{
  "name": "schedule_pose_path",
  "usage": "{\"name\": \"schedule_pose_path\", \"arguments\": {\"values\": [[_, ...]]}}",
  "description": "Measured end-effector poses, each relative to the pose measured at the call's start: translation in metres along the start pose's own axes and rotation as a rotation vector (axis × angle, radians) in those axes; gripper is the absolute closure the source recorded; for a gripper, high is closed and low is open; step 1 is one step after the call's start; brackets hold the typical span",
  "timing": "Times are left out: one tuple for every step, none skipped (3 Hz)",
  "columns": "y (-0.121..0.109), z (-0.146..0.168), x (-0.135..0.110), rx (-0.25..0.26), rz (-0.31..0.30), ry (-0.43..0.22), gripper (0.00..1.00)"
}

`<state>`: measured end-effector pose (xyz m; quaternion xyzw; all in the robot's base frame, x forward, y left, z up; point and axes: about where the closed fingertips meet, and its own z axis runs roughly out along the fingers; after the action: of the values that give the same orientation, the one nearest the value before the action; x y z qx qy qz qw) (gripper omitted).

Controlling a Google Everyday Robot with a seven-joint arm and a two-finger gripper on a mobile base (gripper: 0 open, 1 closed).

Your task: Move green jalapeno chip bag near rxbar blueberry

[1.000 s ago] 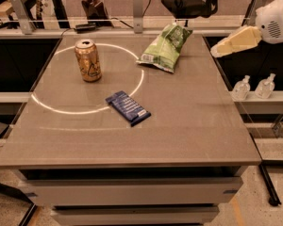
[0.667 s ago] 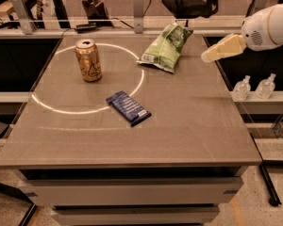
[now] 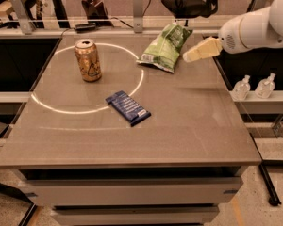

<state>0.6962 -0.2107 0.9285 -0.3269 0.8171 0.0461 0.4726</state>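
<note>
Camera view: my gripper (image 3: 192, 55) hovers over the table's (image 3: 203, 126) far corner; open or closed, I cannot tell. The green jalapeno chip bag (image 3: 165, 47) lies just beside it, toward the gold can (image 3: 88, 60), its long axis slanting to the far edge. The rxbar blueberry (image 3: 128, 108) lies mid-table, well apart.

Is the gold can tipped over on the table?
No, the gold can stands upright on the table, left of the green jalapeno chip bag, while the gripper hovers by the bag's right edge.
</note>
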Motion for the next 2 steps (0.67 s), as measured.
{"name": "schedule_pose_path", "arguments": {"values": [[0.018, 0.024, -0.016, -0.057, 0.009, -0.013, 0.00], [0.031, 0.047, -0.023, -0.119, 0.022, -0.008, 0.00]]}}
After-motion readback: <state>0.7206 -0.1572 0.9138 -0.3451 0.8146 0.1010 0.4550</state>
